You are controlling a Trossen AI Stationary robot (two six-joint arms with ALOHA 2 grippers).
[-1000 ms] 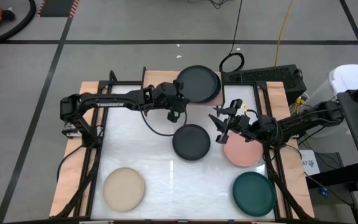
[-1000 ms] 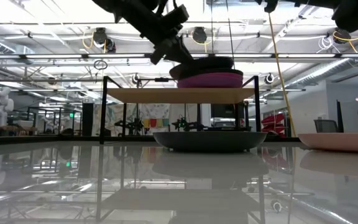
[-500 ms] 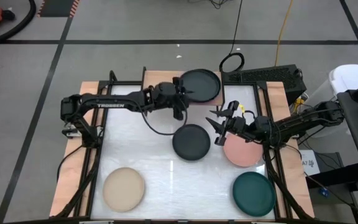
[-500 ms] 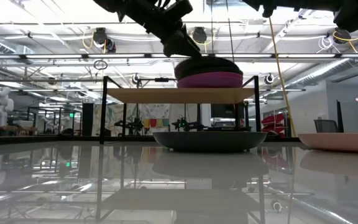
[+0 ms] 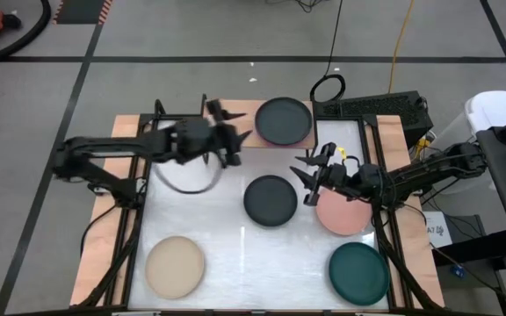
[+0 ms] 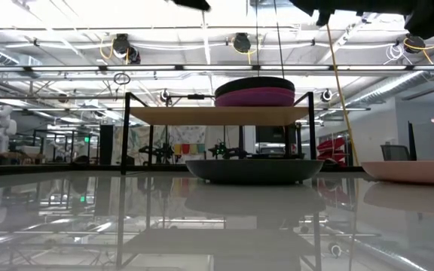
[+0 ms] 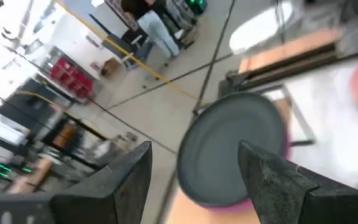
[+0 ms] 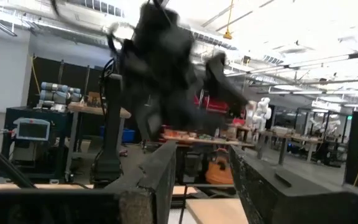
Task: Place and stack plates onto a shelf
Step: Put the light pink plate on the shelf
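Since a charcoal plate [image 5: 283,120] already tops the pink one on the shelf [image 6: 217,115], a placing looks just finished; the left gripper [image 5: 227,133] hangs beside the stack, fingers spread, holding nothing; the right gripper [image 5: 311,175] hovers between a second charcoal plate [image 5: 271,200] and the salmon plate [image 5: 344,213], also spread and empty; beige [image 5: 175,266] and teal [image 5: 358,272] plates wait near the table's front edge. Next, I judge, a gripper must drop to a rim, pinch it and carry that plate to the shelf.
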